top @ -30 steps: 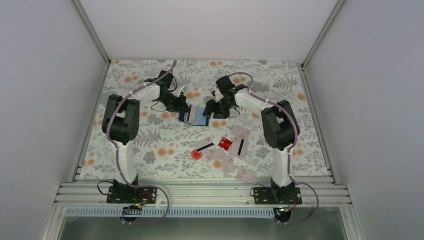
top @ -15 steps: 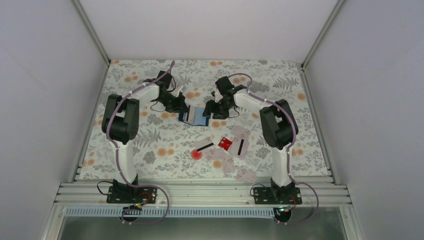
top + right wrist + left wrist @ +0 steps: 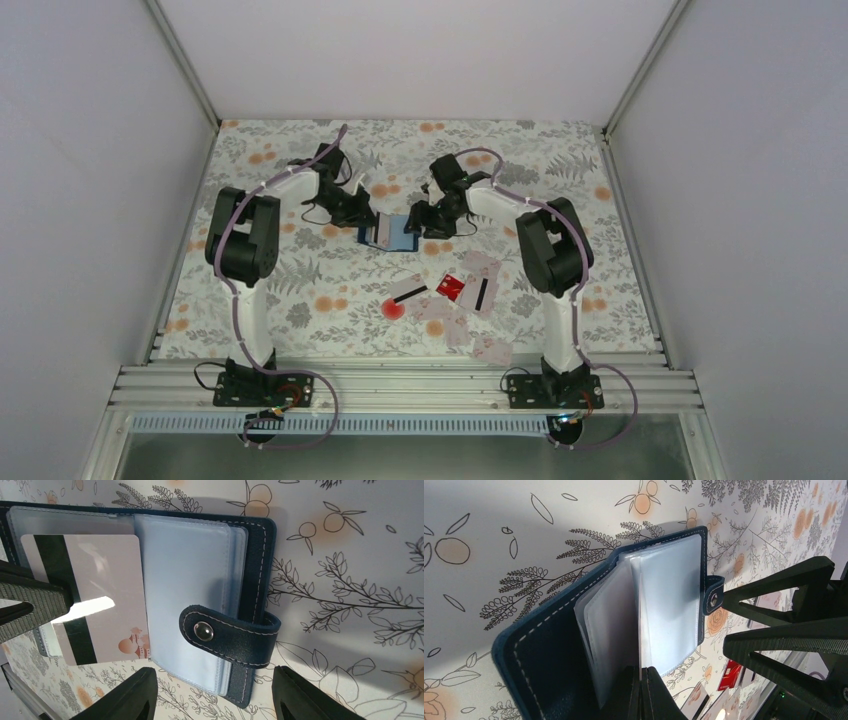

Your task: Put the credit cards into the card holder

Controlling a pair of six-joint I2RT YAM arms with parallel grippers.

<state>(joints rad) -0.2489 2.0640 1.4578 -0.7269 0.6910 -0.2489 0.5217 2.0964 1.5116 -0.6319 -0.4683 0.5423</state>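
Observation:
The navy card holder [image 3: 390, 234] lies open at mid table between both grippers. My left gripper [image 3: 366, 214] is shut on a pale pink credit card with a black stripe [image 3: 95, 600]. That card lies over the holder's left clear pocket page. In the left wrist view the gripper [image 3: 642, 670] pinches the card [image 3: 640, 630] edge-on between pocket leaves of the holder [image 3: 549, 650]. My right gripper [image 3: 215, 700] is open, its jaws straddling the holder's edge by the snap tab [image 3: 225, 635]. It sits just right of the holder in the top view [image 3: 427, 220].
Loose cards lie nearer the arm bases: a red one [image 3: 451, 287], a striped one [image 3: 408, 292], another striped one [image 3: 482, 293], and pale ones [image 3: 490, 348]. The floral tablecloth [image 3: 300, 300] covers the table, with white walls around it.
The right arm has edged slightly left toward the holder. The left gripper still holds the card at the holder; little else has moved.

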